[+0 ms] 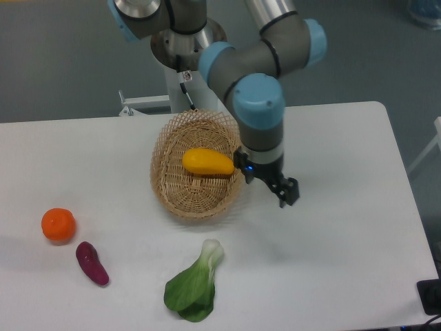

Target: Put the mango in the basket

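The smooth yellow-orange mango [207,162] lies across the inside of the oval tan wicker basket [172,200], seemingly delivered, while the black two-finger gripper [284,193] hangs just beside the rim holding nothing, though I cannot tell how wide its fingers stand.

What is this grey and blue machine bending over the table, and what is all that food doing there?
It is a robot arm, seen by one fixed camera looking down from the front. At its tip is a two-finger gripper, holding nothing; whether it is open is hard to tell. On the white table sits a woven basket with a yellow mango inside it. Elsewhere lie an orange fruit, a purple vegetable and a leafy green.
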Controlling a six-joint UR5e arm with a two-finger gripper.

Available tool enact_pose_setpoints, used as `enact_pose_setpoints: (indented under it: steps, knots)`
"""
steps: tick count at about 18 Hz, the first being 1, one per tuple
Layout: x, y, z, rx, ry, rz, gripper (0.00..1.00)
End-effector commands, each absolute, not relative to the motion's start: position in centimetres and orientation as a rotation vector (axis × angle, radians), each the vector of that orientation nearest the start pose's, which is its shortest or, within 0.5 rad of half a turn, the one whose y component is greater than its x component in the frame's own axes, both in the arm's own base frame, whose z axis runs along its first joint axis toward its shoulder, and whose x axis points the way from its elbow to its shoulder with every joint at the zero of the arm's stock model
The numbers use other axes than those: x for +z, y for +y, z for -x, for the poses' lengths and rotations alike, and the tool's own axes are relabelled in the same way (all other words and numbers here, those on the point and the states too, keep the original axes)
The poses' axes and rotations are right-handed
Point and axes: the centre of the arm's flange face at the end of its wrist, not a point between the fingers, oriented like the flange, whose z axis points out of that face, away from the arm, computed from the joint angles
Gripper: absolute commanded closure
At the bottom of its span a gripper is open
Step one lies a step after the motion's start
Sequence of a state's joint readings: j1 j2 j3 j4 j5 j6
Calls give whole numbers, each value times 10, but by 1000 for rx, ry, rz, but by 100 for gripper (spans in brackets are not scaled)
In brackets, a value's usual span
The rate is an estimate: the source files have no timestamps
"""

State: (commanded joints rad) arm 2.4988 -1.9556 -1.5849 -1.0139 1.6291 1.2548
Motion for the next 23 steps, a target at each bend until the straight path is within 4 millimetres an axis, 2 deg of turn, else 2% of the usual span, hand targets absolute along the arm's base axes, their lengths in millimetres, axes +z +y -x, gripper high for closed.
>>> enact_pose_setpoints:
  steps: [5, 9, 12, 23]
  knots:
    - [325, 506, 468, 232, 482, 3078, 0]
    - [328, 500, 498, 207, 406, 3022, 0]
    - [325, 493, 511, 193, 387, 3000, 0]
    - [318, 492, 509, 188, 418, 3012, 0]
